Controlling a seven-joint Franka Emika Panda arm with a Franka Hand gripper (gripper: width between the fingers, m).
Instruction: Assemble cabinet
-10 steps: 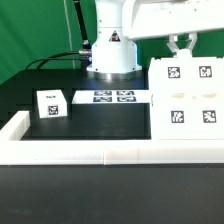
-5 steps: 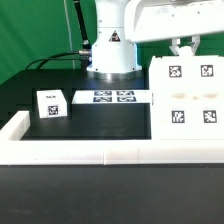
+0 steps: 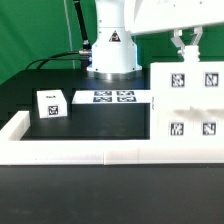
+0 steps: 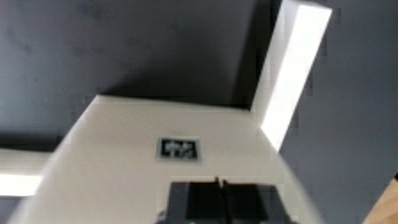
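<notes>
Cabinet block (image 3: 50, 104): one tagged cube, near the counter's edge on the exterior view's left, well apart from the box.
Marker board (image 3: 113, 97): flat, toward the back edge, mid-counter.
Cabinet box (image 3: 190, 105): front corner on the exterior view's right, its four-tag face toward the camera.
Gripper (image 3: 186, 55): above the box, fingers shut on nothing.

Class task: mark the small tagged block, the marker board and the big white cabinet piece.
small block (image 3: 49, 104): exterior view, its tagged front face.
marker board (image 3: 113, 97): exterior view, middle, among its tags.
big cabinet piece (image 3: 195, 100): exterior view, bare face between tag rows.
</notes>
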